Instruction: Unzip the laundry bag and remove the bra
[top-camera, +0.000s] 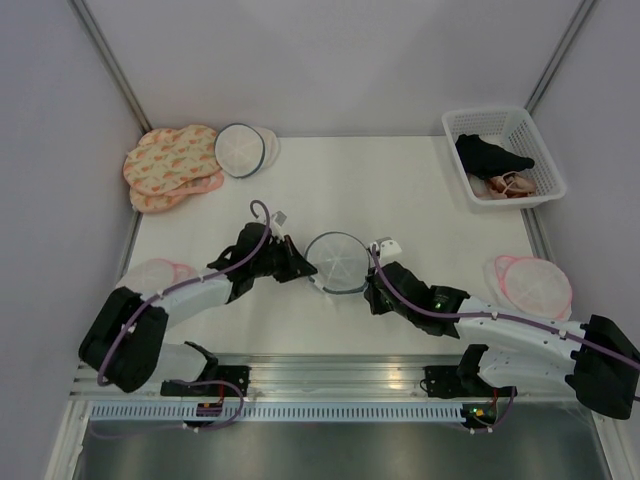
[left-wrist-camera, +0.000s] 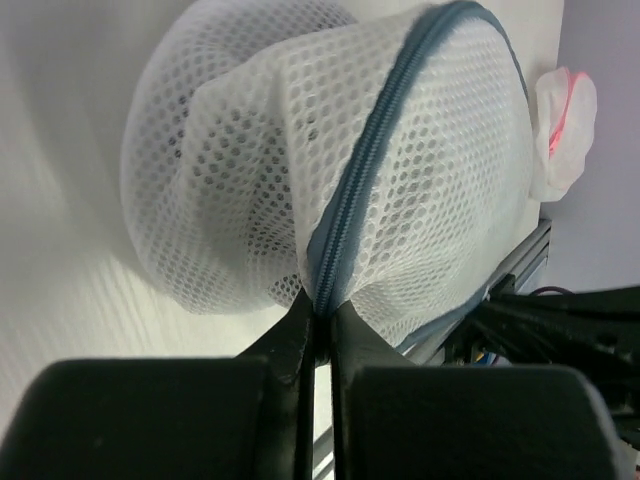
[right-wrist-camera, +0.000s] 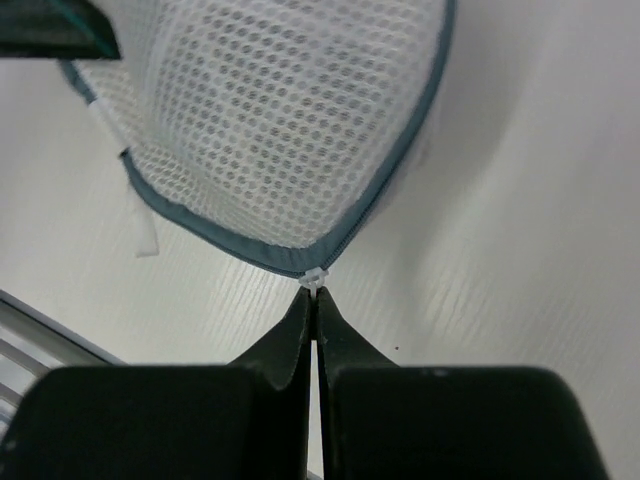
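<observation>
The laundry bag (top-camera: 337, 260), white mesh with a grey rim, sits at the middle of the table between both grippers. My left gripper (top-camera: 303, 268) is shut on the bag's grey zipper seam (left-wrist-camera: 370, 150) at its left side, and the left wrist view shows the jaws (left-wrist-camera: 322, 305) pinching it. My right gripper (top-camera: 370, 286) is shut on the small white zipper pull (right-wrist-camera: 313, 277) at the bag's near right rim. The zipper looks closed. The bra is hidden; only a faint dark tone shows through the mesh (left-wrist-camera: 230, 170).
A white basket (top-camera: 540, 150) at the back right holds a black garment (top-camera: 490, 155) and a pink-beige one (top-camera: 508, 185). Pink mesh bags lie at the back left (top-camera: 170, 165), left (top-camera: 155, 272) and right (top-camera: 533, 283). A flat white bag (top-camera: 240, 150) is at the back.
</observation>
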